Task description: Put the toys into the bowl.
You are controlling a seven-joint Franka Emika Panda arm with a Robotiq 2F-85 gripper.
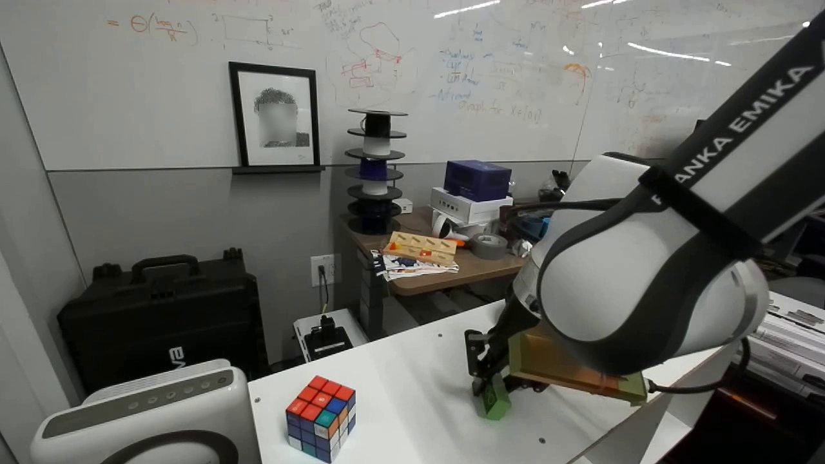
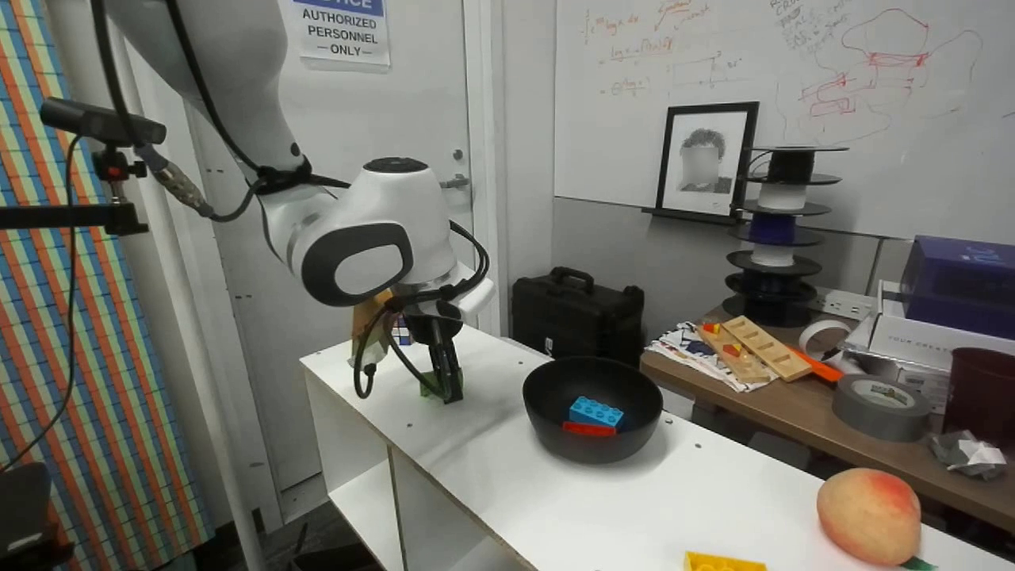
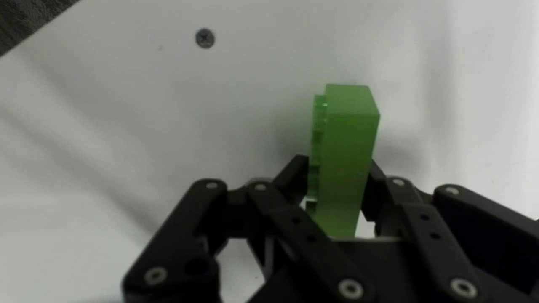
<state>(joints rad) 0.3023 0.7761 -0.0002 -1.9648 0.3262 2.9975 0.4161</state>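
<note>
One green toy brick (image 3: 347,147) is being gripped by the pincer (image 3: 337,176), its studs facing left in the wrist view; the studded face and the hidden underside are being clasped, it seems, by the fingers (image 3: 297,174). It is still being borne by the white shelf top (image 2: 507,476), it seems. It is being judged light, stiff and hardly fragile, of hard plastic; some slip or twist is being risked, as uneven contact is being offered by the studs and the far end is being left free. A hold across the narrow thickness, nearer mid-length, is being preferred. To the right in an exterior view, a blue brick (image 2: 596,412) and a red piece (image 2: 589,429) are being held by the black bowl (image 2: 591,450). Nearer and further right, a yellow brick (image 2: 723,562) and a toy peach (image 2: 870,515) are being seen outside it, as is a puzzle cube (image 1: 321,417), near left in an exterior view
</note>
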